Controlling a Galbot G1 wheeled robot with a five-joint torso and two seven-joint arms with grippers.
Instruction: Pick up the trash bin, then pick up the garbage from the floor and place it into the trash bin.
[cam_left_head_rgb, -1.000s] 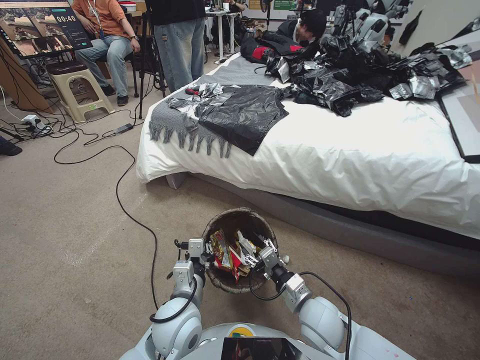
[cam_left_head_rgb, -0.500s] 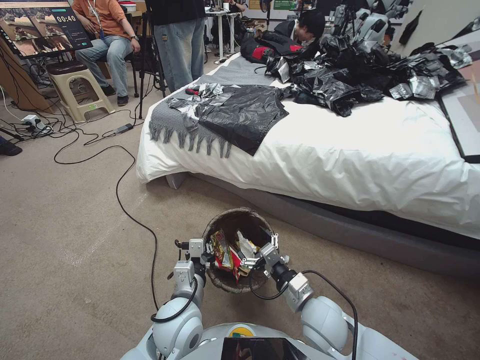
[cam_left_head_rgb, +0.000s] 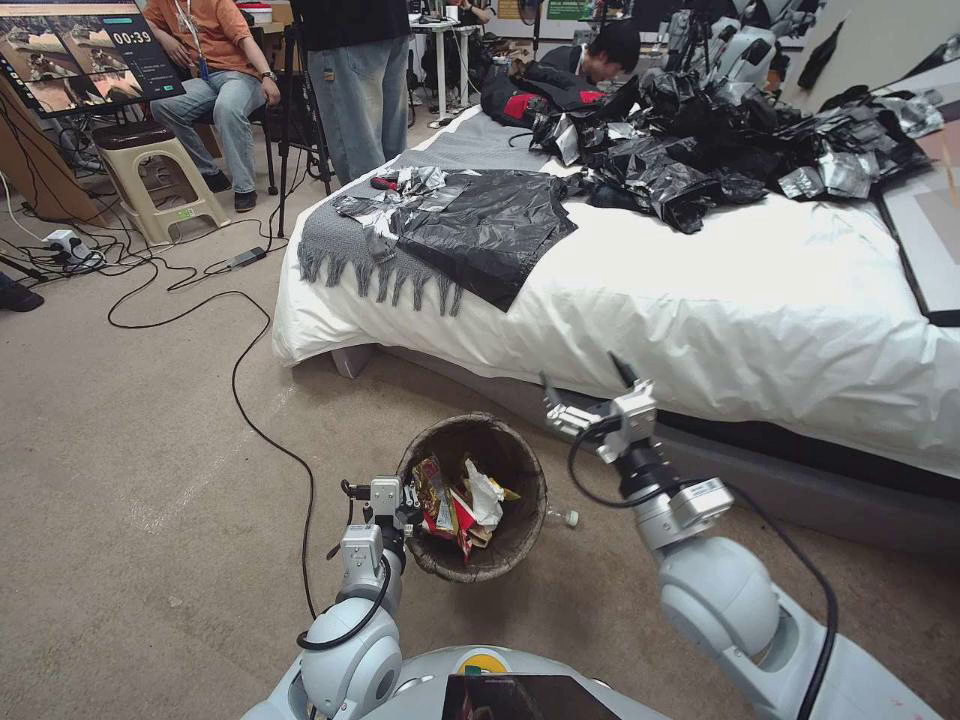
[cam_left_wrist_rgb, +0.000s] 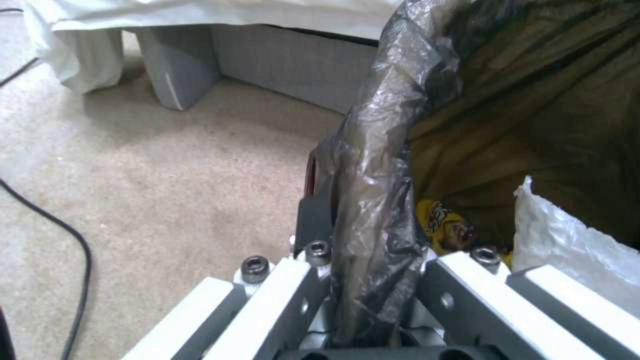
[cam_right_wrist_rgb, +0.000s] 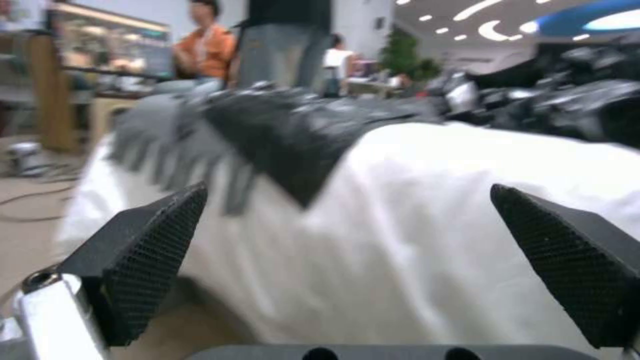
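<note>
The left gripper (cam_left_head_rgb: 408, 497) is clamping the bagged left rim of the trash bin (cam_left_head_rgb: 520, 530), which is holding the garbage (cam_left_head_rgb: 462, 500); the right gripper (cam_left_head_rgb: 585, 392) is hanging spread apart, empty, near the bed (cam_left_head_rgb: 760, 300)

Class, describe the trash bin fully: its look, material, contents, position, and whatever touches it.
The trash bin is a small round bucket wrapped in a thin, crinkled brown-black plastic bag that covers its rim. It stands near the foot of the bed, mouth upward. Inside lie snack wrappers and white tissue. The left gripper is clamped on the bagged rim; the right gripper hangs open, apart from it.
</note>
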